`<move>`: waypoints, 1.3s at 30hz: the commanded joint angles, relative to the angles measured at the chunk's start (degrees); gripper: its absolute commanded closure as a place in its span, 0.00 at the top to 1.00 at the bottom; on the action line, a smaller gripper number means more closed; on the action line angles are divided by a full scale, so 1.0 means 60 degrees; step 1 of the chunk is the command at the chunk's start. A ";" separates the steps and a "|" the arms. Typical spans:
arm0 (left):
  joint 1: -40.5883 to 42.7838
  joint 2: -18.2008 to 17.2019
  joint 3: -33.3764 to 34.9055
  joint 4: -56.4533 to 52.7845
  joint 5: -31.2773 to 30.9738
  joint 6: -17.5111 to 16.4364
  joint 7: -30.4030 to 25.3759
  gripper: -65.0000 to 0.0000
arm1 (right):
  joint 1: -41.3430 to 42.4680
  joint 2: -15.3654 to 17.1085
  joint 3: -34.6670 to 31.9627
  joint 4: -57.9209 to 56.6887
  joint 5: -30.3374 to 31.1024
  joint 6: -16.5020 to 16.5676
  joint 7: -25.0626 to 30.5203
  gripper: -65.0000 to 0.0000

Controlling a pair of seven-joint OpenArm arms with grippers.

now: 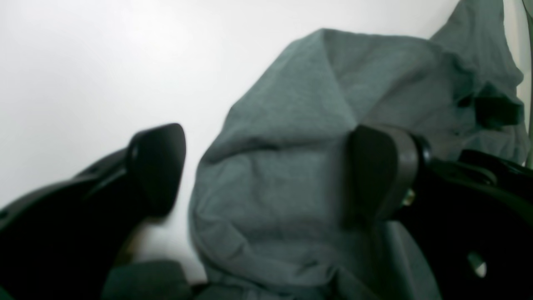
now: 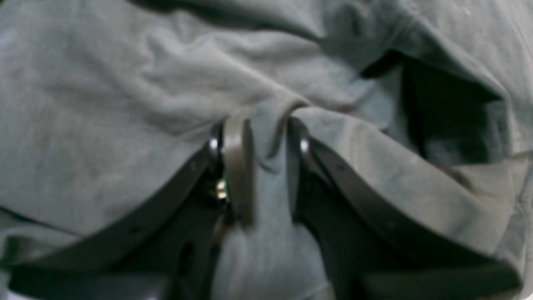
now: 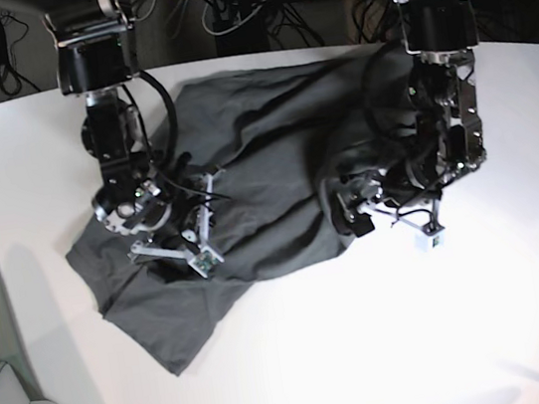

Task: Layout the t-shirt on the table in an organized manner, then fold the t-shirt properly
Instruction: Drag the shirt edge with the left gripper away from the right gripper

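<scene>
The white table fills most of the base view, with dark cabling and equipment along the top edge of the frame. The t-shirt lies rumpled across the upper middle of the table, one corner trailing toward the lower left and a bunched ridge at its right edge.

In the base view's left half, the right gripper sits low on the cloth. Its wrist camera shows the two fingers drawn close together with a raised pleat of grey fabric pinched between them, the shirt covering nearly the whole frame.

At the right of the base view, the left gripper hangs by the bunched ridge. In its wrist camera the jaws stand wide apart: one finger is over bare table, the other over the cloth, and a hump of shirt sits in the gap between them without being clamped.
</scene>
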 commanded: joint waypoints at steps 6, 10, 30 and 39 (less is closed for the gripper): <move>-0.0308 -0.0016 -0.0011 -0.0869 0.0003 -0.0014 0.0158 0.47 | 0.0209 -0.0003 -0.0012 0.0180 0.0088 -0.0002 0.0203 0.26; -0.0425 -0.0016 0.0004 -0.1265 -0.0056 -0.0014 -0.0238 0.16 | 0.0209 0.0011 -0.0012 0.0180 0.0088 -0.0002 0.0203 0.26; -0.3722 -0.1027 0.1381 -0.1353 0.0032 -0.0014 -0.0487 0.08 | 0.0165 0.0011 -0.0012 0.0180 0.0088 -0.0002 0.0203 0.26; -0.4660 -0.0925 0.2466 -0.1851 0.3446 0.0074 -0.1000 0.08 | 0.0121 0.0011 -0.0012 0.0180 0.0059 -0.0002 0.0188 0.26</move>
